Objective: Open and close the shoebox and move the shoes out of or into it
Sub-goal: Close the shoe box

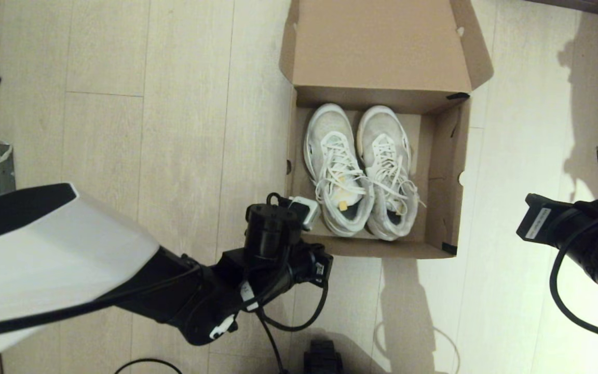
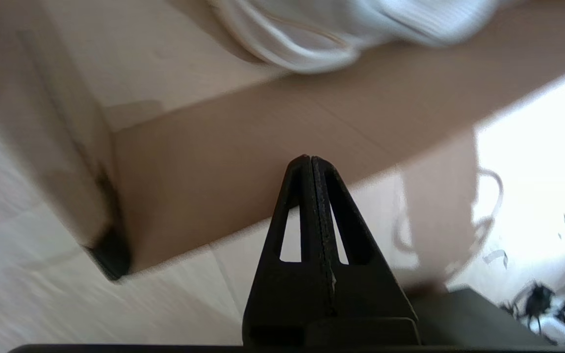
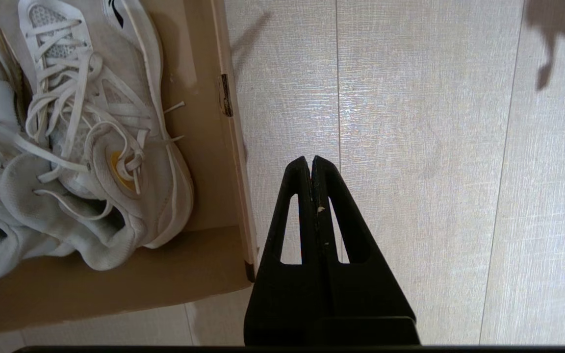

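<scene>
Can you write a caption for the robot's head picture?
Two white shoes sit side by side in the open shoebox while the left gripper waits nearby.

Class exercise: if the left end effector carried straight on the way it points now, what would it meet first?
Probably the shoebox: the shut left end effector points at its near cardboard wall, with the shoes lying beyond, inside. How far off the wall is cannot be judged.

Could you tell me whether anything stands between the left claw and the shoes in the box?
Yes: the shoebox's near wall. The left claw, shut, sits outside its near-left corner, with the shoes beyond that wall. The lid is open, so from above nothing visible blocks them.
</scene>
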{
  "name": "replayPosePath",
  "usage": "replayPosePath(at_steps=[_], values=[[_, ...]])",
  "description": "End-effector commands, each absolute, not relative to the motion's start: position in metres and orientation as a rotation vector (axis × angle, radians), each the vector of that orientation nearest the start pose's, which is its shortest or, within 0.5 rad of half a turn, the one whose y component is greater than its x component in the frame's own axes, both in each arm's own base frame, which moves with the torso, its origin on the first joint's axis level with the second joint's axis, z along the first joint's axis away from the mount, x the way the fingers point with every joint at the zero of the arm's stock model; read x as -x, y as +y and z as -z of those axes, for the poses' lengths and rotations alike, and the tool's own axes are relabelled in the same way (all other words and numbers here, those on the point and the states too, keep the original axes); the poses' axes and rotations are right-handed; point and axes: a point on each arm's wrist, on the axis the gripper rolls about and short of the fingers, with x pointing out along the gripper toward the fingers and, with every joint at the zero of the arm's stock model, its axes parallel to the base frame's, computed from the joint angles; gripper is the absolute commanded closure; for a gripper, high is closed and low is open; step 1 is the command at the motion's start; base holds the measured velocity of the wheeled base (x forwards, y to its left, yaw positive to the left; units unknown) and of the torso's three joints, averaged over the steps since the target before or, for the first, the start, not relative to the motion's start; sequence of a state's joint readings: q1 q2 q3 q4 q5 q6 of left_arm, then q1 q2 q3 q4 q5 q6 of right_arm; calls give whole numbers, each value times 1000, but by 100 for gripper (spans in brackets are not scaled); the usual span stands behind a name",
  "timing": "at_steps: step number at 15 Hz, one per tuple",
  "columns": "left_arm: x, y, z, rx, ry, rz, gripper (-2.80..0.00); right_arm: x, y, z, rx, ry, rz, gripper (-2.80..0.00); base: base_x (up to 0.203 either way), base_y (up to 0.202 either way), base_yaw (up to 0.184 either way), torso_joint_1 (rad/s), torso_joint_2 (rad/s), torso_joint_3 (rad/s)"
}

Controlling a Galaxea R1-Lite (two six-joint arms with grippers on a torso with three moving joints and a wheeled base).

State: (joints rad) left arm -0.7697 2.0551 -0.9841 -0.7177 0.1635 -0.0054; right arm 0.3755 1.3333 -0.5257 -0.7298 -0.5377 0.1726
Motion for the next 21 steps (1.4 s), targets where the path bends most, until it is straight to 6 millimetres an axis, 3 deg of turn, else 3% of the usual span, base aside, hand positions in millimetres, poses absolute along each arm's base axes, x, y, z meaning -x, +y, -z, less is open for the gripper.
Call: replayPosePath(at_steps=[1,4,7,9,13,18,21], values=[[-267,-271,-106,-170,334,622,0,-191,63,-212,-144,41,169,0,0,0,0,0,0,0],[-246,-266,-104,-186,345,629,0,-189,62,-211,-142,46,169,0,0,0,0,0,0,0],[-226,-248,-105,-202,375,631,0,-190,63,-206,-128,73,158,0,0,0,0,0,0,0],[-221,-240,-125,-151,323,626,0,-192,73,-201,-113,105,116,0,0,0,0,0,0,0],[-214,-223,-189,-40,138,573,0,-197,102,-188,-77,169,-11,0,0,0,0,0,0,0],[-264,-157,-238,48,-19,335,0,-209,122,-151,-48,295,-60,0,0,0,0,0,0,0],[-301,-127,-243,68,-47,235,0,-225,133,-123,-87,275,-80,0,0,0,0,0,0,0]])
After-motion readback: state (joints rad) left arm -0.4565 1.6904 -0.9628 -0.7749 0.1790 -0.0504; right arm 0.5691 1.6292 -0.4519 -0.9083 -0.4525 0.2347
